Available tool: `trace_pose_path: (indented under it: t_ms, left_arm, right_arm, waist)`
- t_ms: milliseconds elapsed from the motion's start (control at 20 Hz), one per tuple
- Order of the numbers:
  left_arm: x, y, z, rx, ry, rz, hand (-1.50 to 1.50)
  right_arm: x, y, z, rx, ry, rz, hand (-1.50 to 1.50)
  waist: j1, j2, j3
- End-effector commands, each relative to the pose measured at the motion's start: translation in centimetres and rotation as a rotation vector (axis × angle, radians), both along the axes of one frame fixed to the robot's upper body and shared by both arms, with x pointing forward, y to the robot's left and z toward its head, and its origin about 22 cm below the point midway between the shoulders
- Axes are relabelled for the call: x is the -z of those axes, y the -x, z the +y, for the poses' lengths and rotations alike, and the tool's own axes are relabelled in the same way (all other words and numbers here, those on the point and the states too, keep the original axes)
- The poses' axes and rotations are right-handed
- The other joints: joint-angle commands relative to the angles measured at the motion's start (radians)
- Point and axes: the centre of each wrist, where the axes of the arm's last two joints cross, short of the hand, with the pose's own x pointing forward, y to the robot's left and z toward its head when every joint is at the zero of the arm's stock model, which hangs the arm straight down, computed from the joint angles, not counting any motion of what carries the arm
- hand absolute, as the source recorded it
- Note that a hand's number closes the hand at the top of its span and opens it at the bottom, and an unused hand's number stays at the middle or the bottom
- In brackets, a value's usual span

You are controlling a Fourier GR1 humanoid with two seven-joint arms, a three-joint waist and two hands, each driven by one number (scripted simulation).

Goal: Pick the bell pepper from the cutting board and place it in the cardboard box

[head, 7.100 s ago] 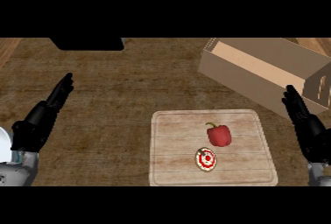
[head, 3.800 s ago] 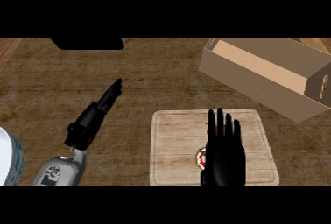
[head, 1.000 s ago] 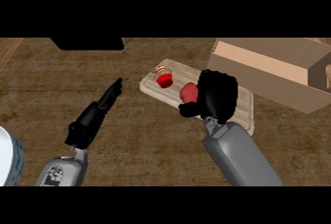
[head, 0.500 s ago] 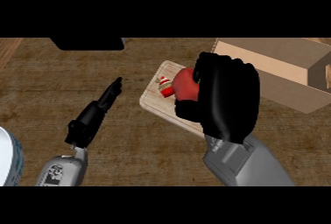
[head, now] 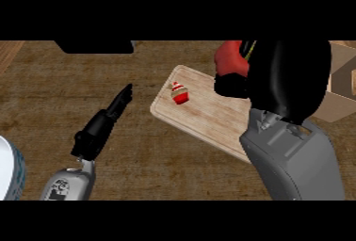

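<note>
Head view shows the black right hand curled round the glossy red bell pepper, lifted above the pale wooden cutting board; carry it level over the brown cardboard box before releasing, while the left hand rests straight-fingered.

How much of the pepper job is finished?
Partly done. The bell pepper is off the cutting board, held in the right hand. A small cupcake sits on the board. What is left is carrying the pepper over the cardboard box and letting go. The left hand rests open.
</note>
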Motion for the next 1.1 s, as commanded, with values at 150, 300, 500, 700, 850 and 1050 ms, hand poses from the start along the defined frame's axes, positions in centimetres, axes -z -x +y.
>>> trace_pose_path:
  t_ms: [150,300,500,700,850,1050]
  left_arm:
    - [-1.5,-1.8,0.4,0.008,-0.01,0.003,0.0]
    - [-0.8,-0.3,-0.9,0.003,0.013,-0.004,0.0]
    - [-1.3,-1.2,1.0,0.015,0.0,-0.008,0.0]
    - [-1.2,-1.8,0.9,0.011,-0.012,-0.005,0.0]
    - [-0.2,-0.4,0.5,0.023,0.003,-0.003,0.0]
    - [-0.5,0.7,-0.4,0.024,-0.017,-0.003,0.0]
  right_arm:
    - [-2.3,-3.2,-3.9,0.103,-0.044,0.019,1.5]
    - [-2.8,-4.5,-4.2,0.116,-0.065,0.007,1.5]
    - [-2.7,-8.2,-6.5,0.119,-0.123,0.003,1.5]
    - [-3.8,-9.0,-7.6,0.174,-0.102,0.0,1.5]
    - [0.3,-11.3,-11.4,0.221,-0.057,0.019,1.5]
    - [1.5,-13.2,-12.3,0.222,-0.033,0.068,1.5]
  waist:
    - [-0.001,0.002,0.0]
    - [0.004,0.002,0.0]
    - [0.014,0.006,0.0]
    - [0.006,0.004,0.0]
    - [0.011,0.006,0.0]
    - [0.016,0.005,0.001]
